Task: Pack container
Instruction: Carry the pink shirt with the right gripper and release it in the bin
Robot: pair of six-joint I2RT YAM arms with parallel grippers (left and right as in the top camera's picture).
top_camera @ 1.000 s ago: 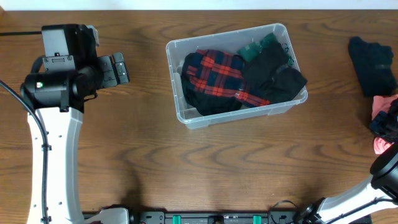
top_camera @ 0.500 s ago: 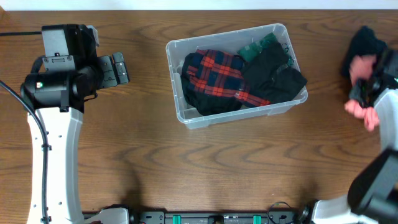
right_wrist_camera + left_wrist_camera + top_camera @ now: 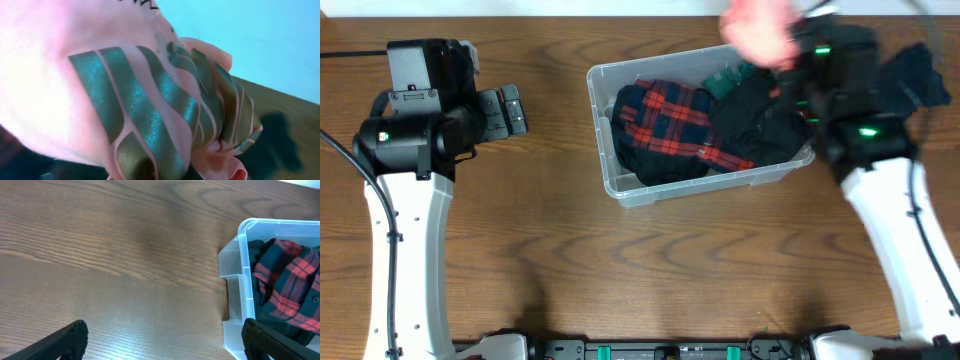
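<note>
The clear plastic container (image 3: 620,186) stands at the table's middle back and holds a red-and-blue plaid garment (image 3: 665,120), a black garment (image 3: 760,120) and a green item (image 3: 728,80). My right gripper (image 3: 798,52) is motion-blurred above the container's far right corner, shut on a pink garment (image 3: 760,28). In the right wrist view this pink garment with green stripes (image 3: 125,100) covers the left and middle of the frame and hides the fingers. My left gripper (image 3: 510,110) is open and empty, left of the container; its wrist view (image 3: 162,342) shows the container's left wall (image 3: 240,280).
A dark garment (image 3: 920,72) lies on the table at the back right, partly behind my right arm. The brown wooden table (image 3: 650,270) stretches in front of the container.
My right arm has swung from the right edge of the table leftward to above the container's far right corner, carrying the pink garment. The left arm has not moved.
</note>
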